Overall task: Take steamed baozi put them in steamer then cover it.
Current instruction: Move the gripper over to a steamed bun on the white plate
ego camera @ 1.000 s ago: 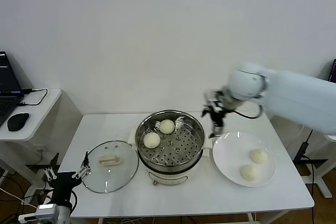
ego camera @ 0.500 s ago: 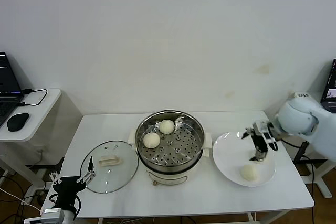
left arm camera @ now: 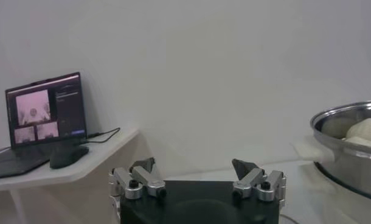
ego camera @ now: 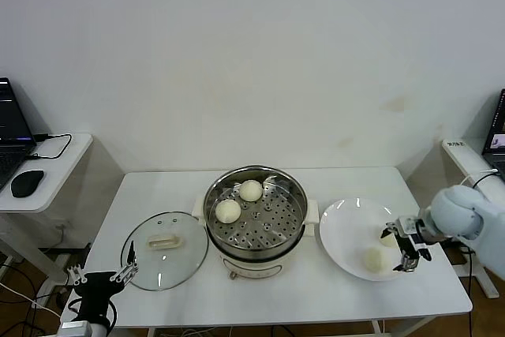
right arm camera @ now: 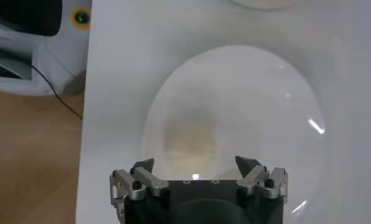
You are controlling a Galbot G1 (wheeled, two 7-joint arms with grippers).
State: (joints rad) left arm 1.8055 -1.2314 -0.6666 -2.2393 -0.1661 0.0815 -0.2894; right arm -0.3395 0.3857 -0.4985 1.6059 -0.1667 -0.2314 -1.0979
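The baozi (ego camera: pixel 373 258) on the white plate (ego camera: pixel 347 226), right of the steamer (ego camera: pixel 256 212), looks soft, light and easily dented; best pinched gently across its round sides. The right gripper (ego camera: pixel 407 245) hangs at the plate's right rim, fingers spread open and empty, with the bun just beside them, towards the steamer

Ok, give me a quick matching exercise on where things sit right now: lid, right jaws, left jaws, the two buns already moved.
Things:
1. cover
2. right gripper
3. left gripper
4. two baozi

Places:
A. on the perforated tray in the steamer
B. open at the right edge of the white plate, by the buns there
C. flat on the table, left of the steamer
D. open, low by the table's front-left corner

Pairs: 1-C, 2-B, 3-D, 4-A
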